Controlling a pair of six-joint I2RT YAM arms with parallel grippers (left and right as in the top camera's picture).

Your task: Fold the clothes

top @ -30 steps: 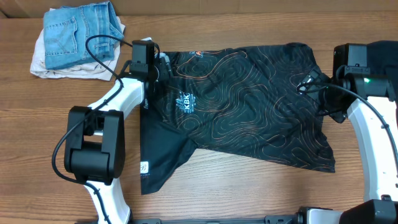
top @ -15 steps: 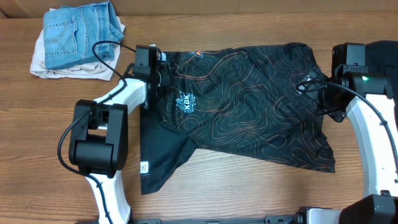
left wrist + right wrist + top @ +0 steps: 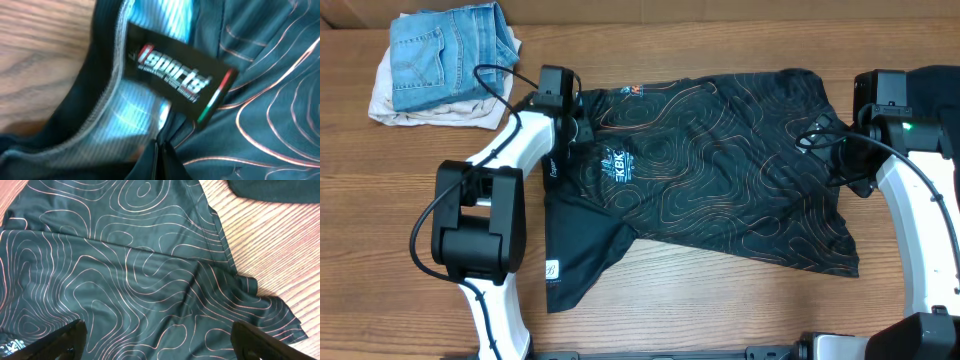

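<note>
The jersey [image 3: 720, 180] lies spread mid-table, its near edge rumpled. The right gripper [image 3: 162, 339] hangs wide open, empty, above it; the left gripper [image 3: 580, 108] sits at the collar [image 3: 107, 100] — its grip hidden, I cannot tell. A shallow pinch there could slip, bunching thin cloth toward the far jeans [image 3: 445, 50]

Folded blue jeans [image 3: 445, 52] lie on what seems a white cloth [image 3: 382, 100], far left on the wooden table [image 3: 720, 310].
</note>
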